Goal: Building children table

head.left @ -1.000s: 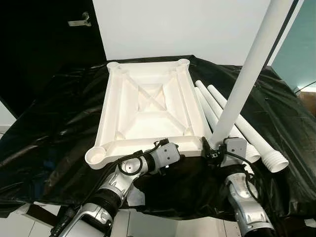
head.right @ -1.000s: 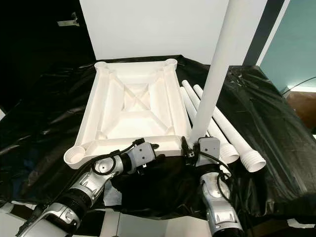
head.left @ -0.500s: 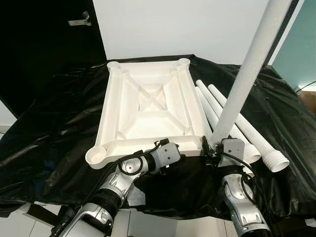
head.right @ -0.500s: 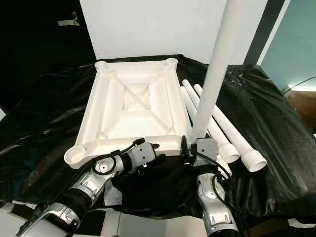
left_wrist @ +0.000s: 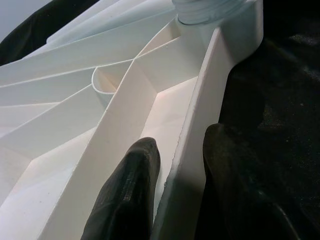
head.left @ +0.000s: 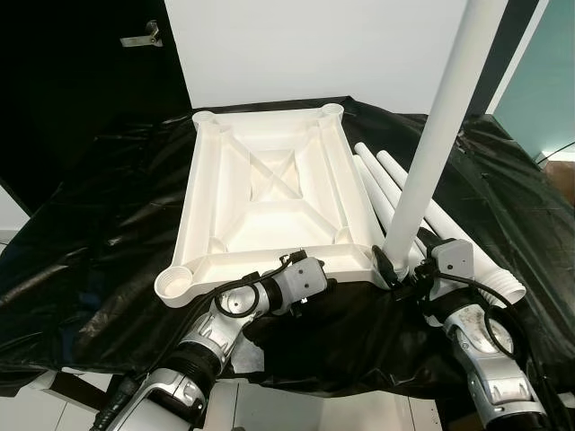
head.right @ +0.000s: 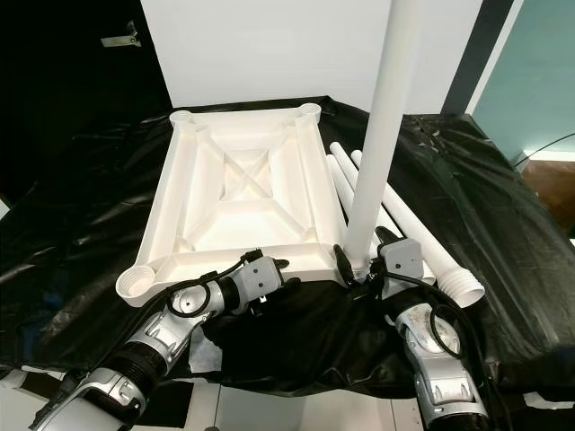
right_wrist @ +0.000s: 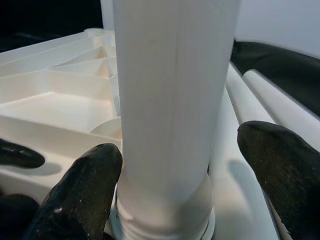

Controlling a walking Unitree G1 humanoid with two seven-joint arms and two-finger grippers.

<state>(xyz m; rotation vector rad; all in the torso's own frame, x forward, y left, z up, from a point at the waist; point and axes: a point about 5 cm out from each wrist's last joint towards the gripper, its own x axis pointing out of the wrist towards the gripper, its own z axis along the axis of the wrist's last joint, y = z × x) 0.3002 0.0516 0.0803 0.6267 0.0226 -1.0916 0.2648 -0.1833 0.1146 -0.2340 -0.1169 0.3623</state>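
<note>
Right wrist view shows you the right gripper (right_wrist: 180, 185) jaws apart around the upright leg (right_wrist: 170, 100), left gripper (left_wrist: 175, 185) clamped on the tabletop (head.left: 269, 197) rim.

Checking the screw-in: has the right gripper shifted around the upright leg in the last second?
Yes. The right gripper swung rightward around the upright leg, toward the spare legs.

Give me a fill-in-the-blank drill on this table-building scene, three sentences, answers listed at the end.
1. The white tabletop lies upside down on a ____ sheet.
2. The left gripper pinches the tabletop's near ____.
3. The leg by the right gripper stands ____ in the tabletop's near right corner socket, while the spare legs lie flat.

Answers: black; rim; upright
</note>
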